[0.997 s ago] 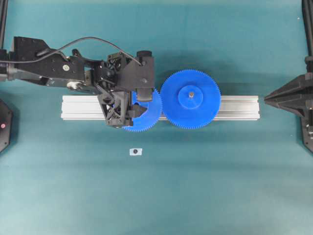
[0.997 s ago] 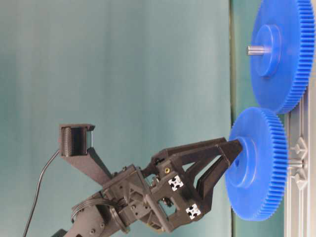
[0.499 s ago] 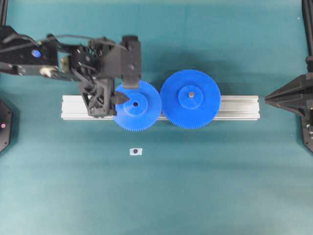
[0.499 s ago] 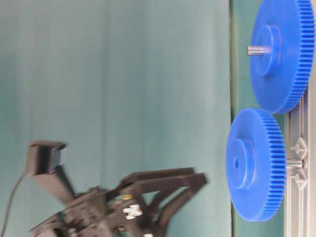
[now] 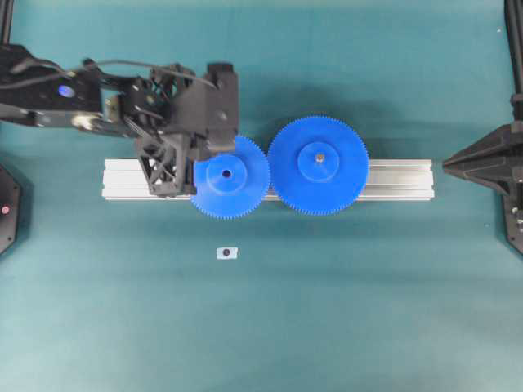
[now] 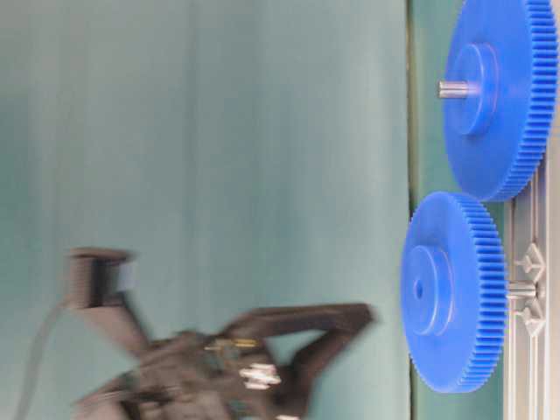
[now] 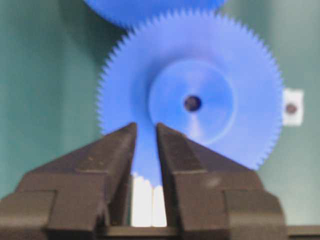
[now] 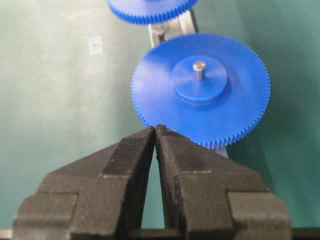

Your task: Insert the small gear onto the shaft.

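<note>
I see the small gear (image 5: 230, 177) perched on its shaft above the aluminium rail (image 5: 392, 180), its rim higher than the larger gear's. My left gripper (image 7: 146, 131) hovers beside its rim, jaws slightly parted, holding nothing. My right gripper (image 8: 154, 131) is clenched, empty.

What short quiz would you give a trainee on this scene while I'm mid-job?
1. True or false: the left tool is gripping the small blue plastic toothed gear.
2. Which gear shows a grey metal pin standing up out of its hub? A) the small gear B) the larger blue toothed gear C) both
3. Fill in: the fingers of the right tool are ____.

Key: 1 false, the table-level view shows it clear of the gear with nothing between its fingers; 2 B; 3 shut.
</note>
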### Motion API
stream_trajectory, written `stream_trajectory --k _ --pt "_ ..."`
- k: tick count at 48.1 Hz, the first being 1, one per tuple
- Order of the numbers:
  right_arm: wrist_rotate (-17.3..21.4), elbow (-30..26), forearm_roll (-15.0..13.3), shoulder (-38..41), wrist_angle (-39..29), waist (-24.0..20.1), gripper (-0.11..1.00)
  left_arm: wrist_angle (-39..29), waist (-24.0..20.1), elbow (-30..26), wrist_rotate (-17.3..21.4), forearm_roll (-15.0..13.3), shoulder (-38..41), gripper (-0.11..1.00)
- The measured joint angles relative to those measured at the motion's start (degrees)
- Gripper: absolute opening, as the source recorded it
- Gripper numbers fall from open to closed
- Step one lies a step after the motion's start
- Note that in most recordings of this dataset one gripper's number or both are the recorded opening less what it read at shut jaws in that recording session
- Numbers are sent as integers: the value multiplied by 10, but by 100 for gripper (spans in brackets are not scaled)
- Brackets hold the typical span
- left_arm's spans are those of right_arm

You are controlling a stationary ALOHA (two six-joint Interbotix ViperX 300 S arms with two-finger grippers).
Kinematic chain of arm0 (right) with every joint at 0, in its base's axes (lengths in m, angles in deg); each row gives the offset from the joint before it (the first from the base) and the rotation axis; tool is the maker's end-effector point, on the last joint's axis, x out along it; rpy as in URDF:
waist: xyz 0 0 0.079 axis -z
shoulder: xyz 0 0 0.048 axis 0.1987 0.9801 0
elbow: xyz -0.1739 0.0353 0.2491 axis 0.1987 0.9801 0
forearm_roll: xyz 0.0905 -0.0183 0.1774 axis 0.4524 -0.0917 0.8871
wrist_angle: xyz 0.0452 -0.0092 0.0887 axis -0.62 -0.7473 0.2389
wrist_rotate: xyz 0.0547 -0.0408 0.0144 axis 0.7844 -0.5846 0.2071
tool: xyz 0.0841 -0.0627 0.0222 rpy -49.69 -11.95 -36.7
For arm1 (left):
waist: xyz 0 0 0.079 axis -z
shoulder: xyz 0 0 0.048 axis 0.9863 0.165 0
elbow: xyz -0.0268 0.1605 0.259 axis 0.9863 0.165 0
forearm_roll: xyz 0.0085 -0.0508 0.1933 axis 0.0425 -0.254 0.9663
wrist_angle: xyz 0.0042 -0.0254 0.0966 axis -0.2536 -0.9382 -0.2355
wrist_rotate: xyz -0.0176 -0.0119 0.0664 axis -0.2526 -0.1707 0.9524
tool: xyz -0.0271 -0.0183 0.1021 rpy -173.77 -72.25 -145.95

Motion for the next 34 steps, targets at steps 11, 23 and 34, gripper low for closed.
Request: stream_trajectory --k 11,23,34 --pt "0 2 0 0 1 0 21 18 -2 5 -1 1 55 23" --pt "0 2 0 -2 0 0 21 18 -2 -12 3 0 58 23" --pt "1 3 0 -2 1 0 21 -15 -2 -31 20 1 13 23"
